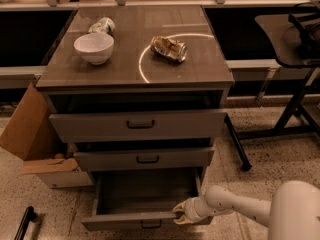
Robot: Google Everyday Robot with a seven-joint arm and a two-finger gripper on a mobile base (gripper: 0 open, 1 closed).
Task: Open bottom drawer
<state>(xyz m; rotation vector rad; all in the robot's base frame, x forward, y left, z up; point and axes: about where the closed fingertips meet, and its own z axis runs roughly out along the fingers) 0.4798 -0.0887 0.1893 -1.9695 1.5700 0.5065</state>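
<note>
Reaching in low from the right, the gripper meets the front edge of the open bottom drawer, its jaws opening to release it.

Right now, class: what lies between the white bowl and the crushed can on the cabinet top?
In the camera view, only bare cabinet top separates bowl and can. The hand is down at the right front edge of the open bottom drawer.
</note>
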